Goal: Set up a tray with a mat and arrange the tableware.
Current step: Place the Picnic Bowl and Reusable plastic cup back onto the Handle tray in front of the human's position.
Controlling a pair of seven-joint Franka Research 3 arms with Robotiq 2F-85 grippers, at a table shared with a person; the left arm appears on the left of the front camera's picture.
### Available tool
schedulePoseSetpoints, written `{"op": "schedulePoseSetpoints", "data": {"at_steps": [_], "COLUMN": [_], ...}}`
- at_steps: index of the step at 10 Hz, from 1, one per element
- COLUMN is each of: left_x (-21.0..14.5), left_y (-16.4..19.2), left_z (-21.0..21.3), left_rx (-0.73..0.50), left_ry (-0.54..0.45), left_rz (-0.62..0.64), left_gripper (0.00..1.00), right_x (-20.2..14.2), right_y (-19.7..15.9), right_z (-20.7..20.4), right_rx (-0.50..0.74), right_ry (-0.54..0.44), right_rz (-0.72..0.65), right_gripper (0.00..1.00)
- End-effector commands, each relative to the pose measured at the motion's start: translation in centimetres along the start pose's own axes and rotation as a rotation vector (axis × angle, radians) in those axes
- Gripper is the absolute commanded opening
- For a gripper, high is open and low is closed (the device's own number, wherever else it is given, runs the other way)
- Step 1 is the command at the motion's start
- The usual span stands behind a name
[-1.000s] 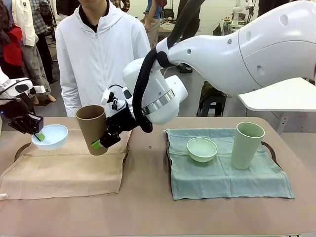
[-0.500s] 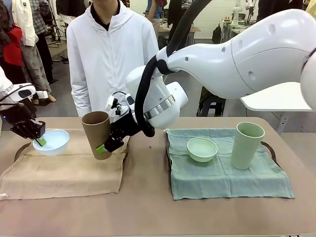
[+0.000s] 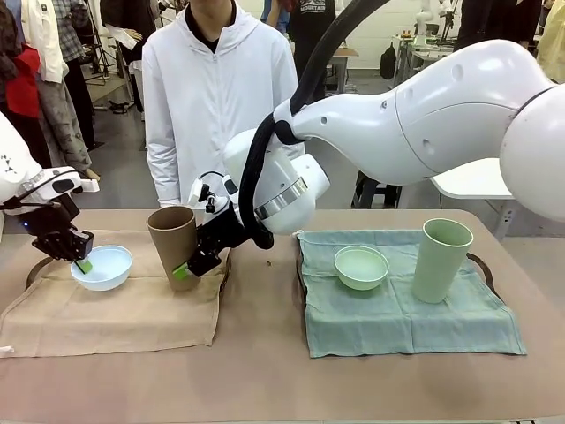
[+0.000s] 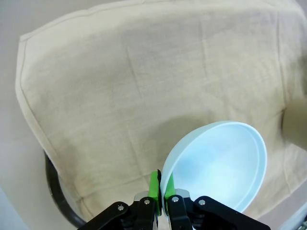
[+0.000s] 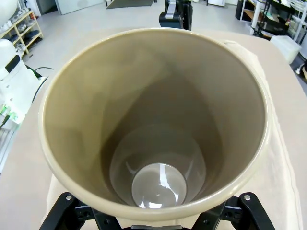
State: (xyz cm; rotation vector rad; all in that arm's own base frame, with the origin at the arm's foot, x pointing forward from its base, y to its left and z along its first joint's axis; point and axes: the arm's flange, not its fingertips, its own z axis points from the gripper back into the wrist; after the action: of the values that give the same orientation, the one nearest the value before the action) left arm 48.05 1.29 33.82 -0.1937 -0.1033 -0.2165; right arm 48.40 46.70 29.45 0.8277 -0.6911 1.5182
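The pale blue bowl sits low over the back left of the beige mat. My left gripper is shut on its near rim. In the left wrist view the green pads pinch the bowl's thin edge above the mat. My right gripper holds the lower side of the tan-brown cup, which leans slightly, its base at the mat's back right. Whether the base touches the mat I cannot tell. The right wrist view looks straight down into the cup.
On the right, a teal mat covers a tray and carries the mint green bowl and the upright pale green cup. A dark tray rim shows under the beige mat. A person in a white jacket stands behind the table.
The left gripper has brought the blue bowl down and to the right onto the mat. The right gripper has lowered the tan cup and turned it more upright. The person has stepped to the right.
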Motion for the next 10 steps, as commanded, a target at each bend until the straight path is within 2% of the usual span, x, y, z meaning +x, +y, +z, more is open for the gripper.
{"op": "schedulePoseSetpoints", "data": {"at_steps": [1,3,4,5,6,7,8,9,10], "left_x": [0.7,0.8,0.9,0.9,0.9,0.7,0.6,0.2,0.0], "left_y": [-0.1,0.1,0.2,0.2,0.2,0.1,0.2,0.3,0.6], "left_z": [0.1,-0.2,-0.3,-0.3,0.1,0.5,1.0,1.6,2.2], "left_rx": [-0.025,-0.047,-0.046,-0.052,-0.055,-0.056,-0.051,-0.050,-0.044], "left_ry": [-0.036,-0.039,-0.034,-0.028,-0.030,-0.036,-0.038,-0.042,-0.047], "left_rz": [0.006,0.023,0.028,0.030,0.027,0.021,0.023,0.023,0.016], "left_gripper": [0.04,0.04,0.09,0.64,0.68,1.00,0.88,1.00,1.00], "right_x": [0.1,-0.6,-0.7,-0.6,-0.2,0.4,1.1,1.6,2.0], "right_y": [-0.1,-0.3,-0.4,-0.3,-0.1,0.4,0.8,1.4,1.8], "right_z": [-0.3,-0.8,-0.9,-0.8,-0.5,0.2,1.0,1.9,2.8], "right_rx": [0.001,0.016,0.018,0.015,0.007,-0.021,-0.040,-0.062,-0.067], "right_ry": [-0.003,-0.001,-0.002,0.001,0.012,0.050,0.110,0.203,0.256], "right_rz": [0.021,0.028,0.027,0.026,0.028,0.030,0.027,0.024,0.021], "right_gripper": [0.81,0.81,0.81,1.00,1.00,1.00,1.00,1.00,1.00]}}
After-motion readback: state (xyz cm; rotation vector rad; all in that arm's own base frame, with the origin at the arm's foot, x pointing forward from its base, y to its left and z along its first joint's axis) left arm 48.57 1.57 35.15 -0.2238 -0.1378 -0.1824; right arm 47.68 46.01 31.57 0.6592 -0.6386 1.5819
